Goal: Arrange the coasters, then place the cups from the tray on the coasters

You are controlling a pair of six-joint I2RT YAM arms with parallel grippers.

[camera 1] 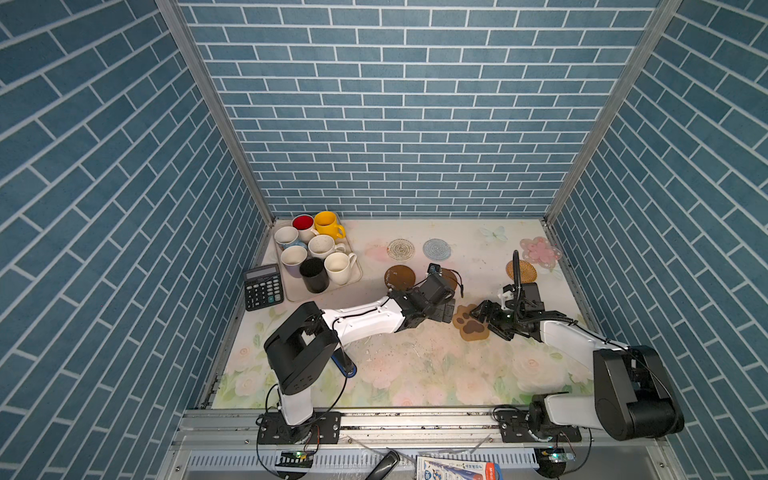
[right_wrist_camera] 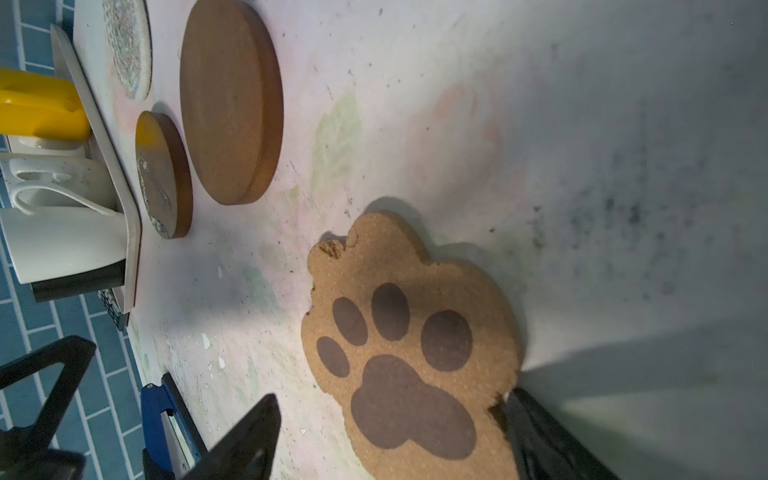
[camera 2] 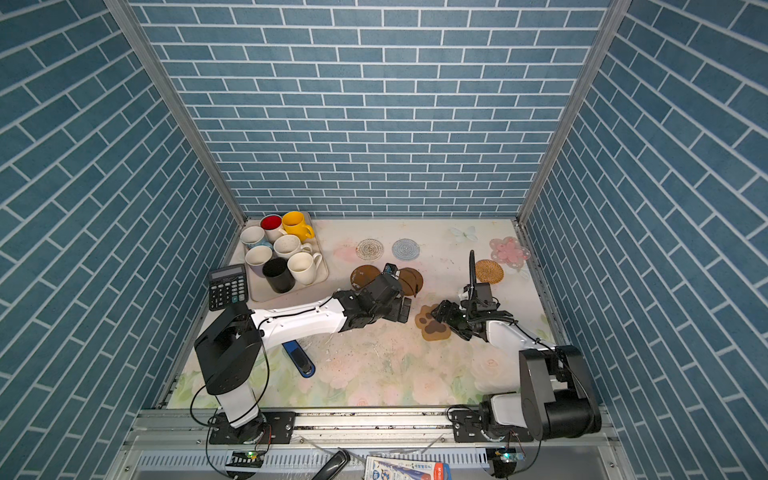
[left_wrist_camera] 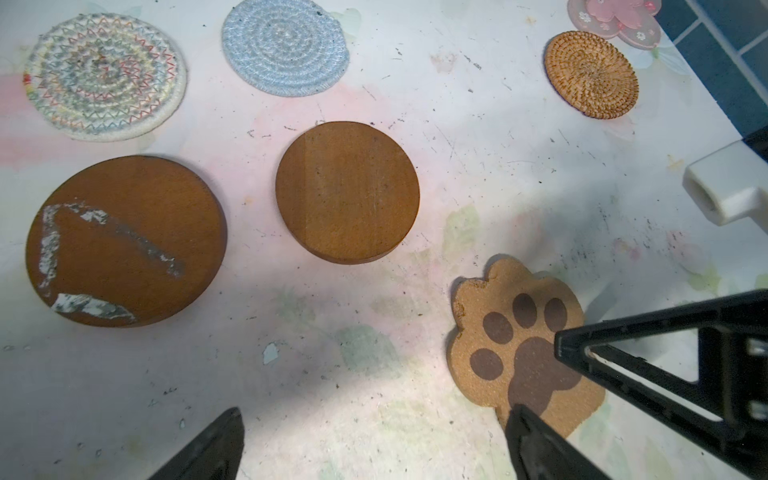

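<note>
1. The paw coaster (right_wrist_camera: 407, 353) lies flat on the table with its heel between the spread jaws of the right gripper (right_wrist_camera: 390, 397). One fingertip (right_wrist_camera: 515, 407) touches its rim and the other stands clear, so nothing is gripped.
2. The left gripper (left_wrist_camera: 374, 424) is spread wide and empty, with the coaster at its 4 o'clock in both top views.
3. The tray (camera 1: 297, 293), at the table's 10 o'clock, holds the cups (camera 1: 338, 266).
4. Markings on the calculator (camera 1: 263, 286) and print on the packet (camera 1: 453, 471) are too small to read.
</note>
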